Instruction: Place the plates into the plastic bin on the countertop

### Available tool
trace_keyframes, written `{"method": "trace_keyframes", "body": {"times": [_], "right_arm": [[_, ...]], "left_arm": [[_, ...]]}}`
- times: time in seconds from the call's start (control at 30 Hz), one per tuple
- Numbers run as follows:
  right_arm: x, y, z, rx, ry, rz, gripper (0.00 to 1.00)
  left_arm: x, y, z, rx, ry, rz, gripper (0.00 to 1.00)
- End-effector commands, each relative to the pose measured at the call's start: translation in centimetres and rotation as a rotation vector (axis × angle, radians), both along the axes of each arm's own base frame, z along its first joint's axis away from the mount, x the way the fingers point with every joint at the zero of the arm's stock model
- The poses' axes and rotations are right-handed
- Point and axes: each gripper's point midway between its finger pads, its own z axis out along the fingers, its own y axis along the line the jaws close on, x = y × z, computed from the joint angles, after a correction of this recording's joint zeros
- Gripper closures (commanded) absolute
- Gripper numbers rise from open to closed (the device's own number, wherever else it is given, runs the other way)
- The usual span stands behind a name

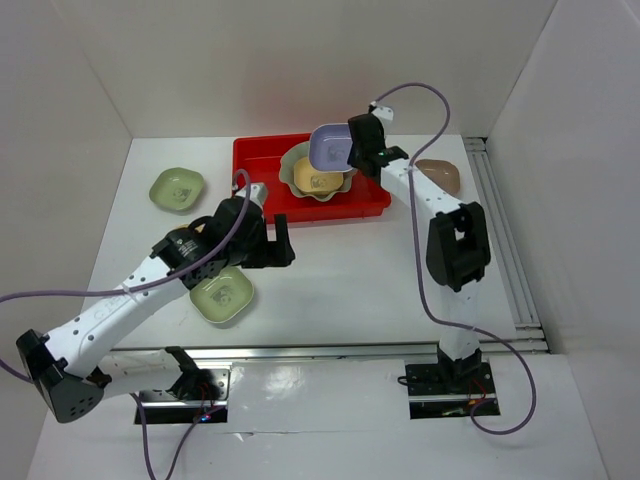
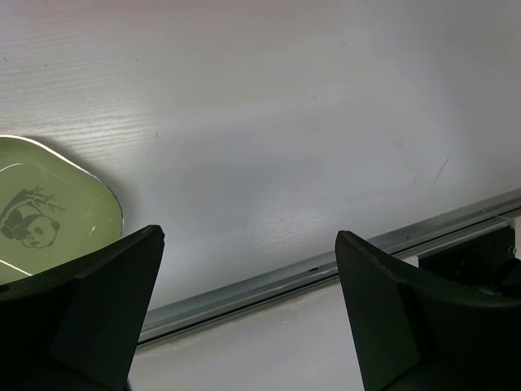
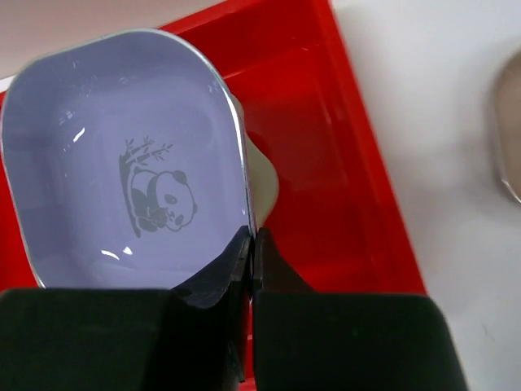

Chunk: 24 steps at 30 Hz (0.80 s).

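Observation:
My right gripper is shut on the rim of the lavender plate, holding it above the red plastic bin; in the right wrist view the lavender plate with a panda print hangs over the bin, fingers pinching its edge. In the bin the yellow plate rests in the large pale-green scalloped plate. A green plate lies left of the bin, another green plate under my left arm, also in the left wrist view. A beige plate lies right. My left gripper is open and empty.
The white countertop is enclosed by white walls. A metal rail runs along the right edge and another along the near edge. My right arm's body stands right of the bin.

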Motion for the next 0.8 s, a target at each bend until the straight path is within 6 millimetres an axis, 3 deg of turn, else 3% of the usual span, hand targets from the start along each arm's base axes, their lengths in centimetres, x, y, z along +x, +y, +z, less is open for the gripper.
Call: {"method": "trace_keyframes", "body": {"times": [0.0, 0.03, 0.33, 0.5, 0.63, 0.67, 0.73, 0.77], "right_arm": [[2.2, 2.3, 1.5, -0.012, -0.038, 0.078, 1.0], [2.7, 2.6, 2.2, -0.013, -0.051, 0.094, 1.0], [3.4, 5.6, -2.5, -0.002, 0.026, 0.173, 1.0], [3.3, 6.3, -2.9, 0.003, 0.026, 0.19, 0.97], [3.2, 6.8, -3.5, 0.007, 0.041, 0.22, 0.74], [3.1, 7.4, -2.7, 0.014, 0.022, 0.23, 0.61], [3.1, 7.7, -1.4, 0.031, -0.004, 0.242, 0.26], [3.1, 7.7, -0.1, 0.04, -0.03, 0.242, 0.23]], "left_arm": [[-0.1, 0.4, 0.6, -0.019, -0.023, 0.002, 0.0], [-0.3, 0.6, 0.6, -0.021, -0.025, 0.002, 0.0], [-0.4, 1.1, 0.0, -0.006, -0.021, 0.007, 0.0], [-0.6, 1.2, -0.1, -0.005, -0.02, 0.007, 0.0], [-0.5, 1.2, -0.3, -0.005, -0.02, 0.007, 0.0], [-0.6, 1.3, -0.7, 0.001, -0.013, 0.007, 0.0], [-0.5, 1.2, -0.6, 0.001, -0.023, 0.0, 0.0], [-0.6, 1.3, -1.0, 0.008, -0.015, 0.0, 0.0]]}}
